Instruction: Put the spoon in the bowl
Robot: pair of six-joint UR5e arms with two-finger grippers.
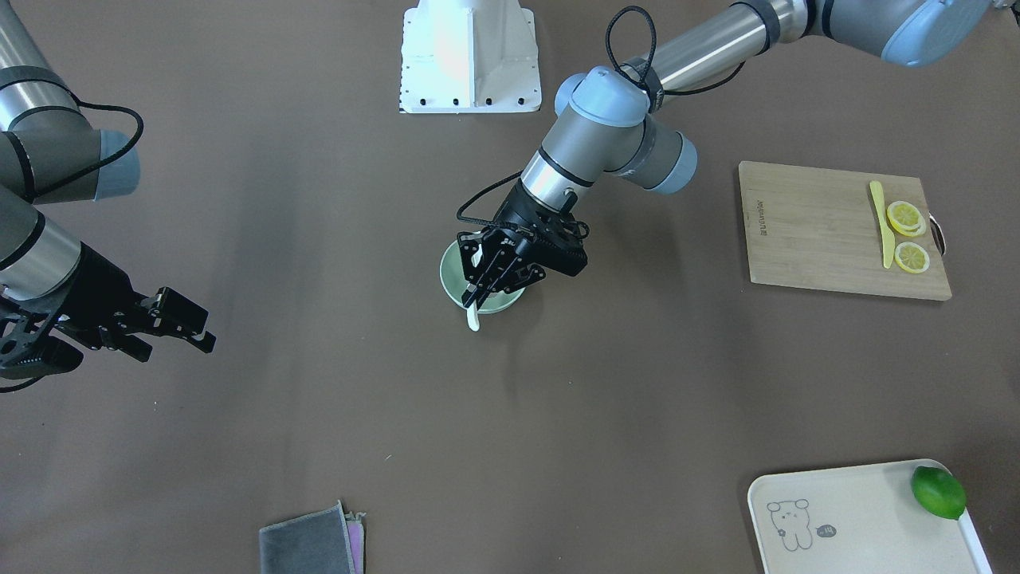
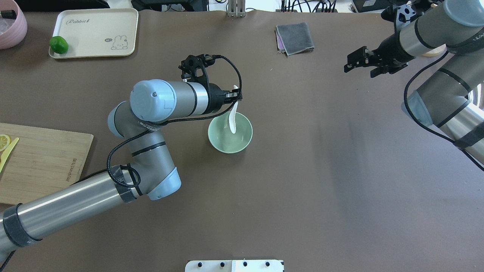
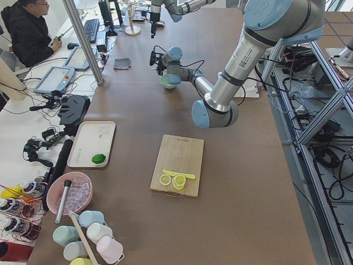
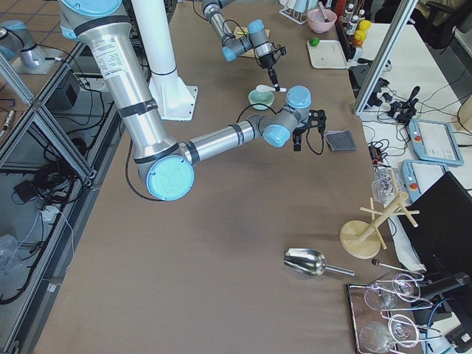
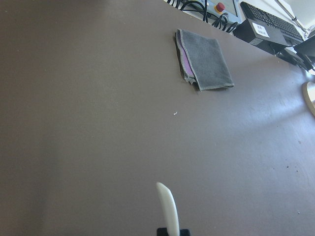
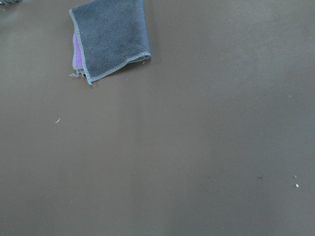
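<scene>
Left gripper [image 2: 235, 96], clamped on the spoon [image 2: 232, 121], holds it tilted, scoop in the bowl [image 2: 218, 144]; grey cloth [image 2: 295, 37] lies well beyond.

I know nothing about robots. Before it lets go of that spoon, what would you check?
1. Spoon gripped by the left gripper: ok.
2. Scoop over the bowl: ok, it hangs inside the rim.
3. Scoop resting on the bowl's bottom: cannot tell.
4. Handle inside the rim: not ok, it slants up and out past the rim on the side away from the robot.
5. Right gripper out of the way: ok, open and well off to the side.
</scene>
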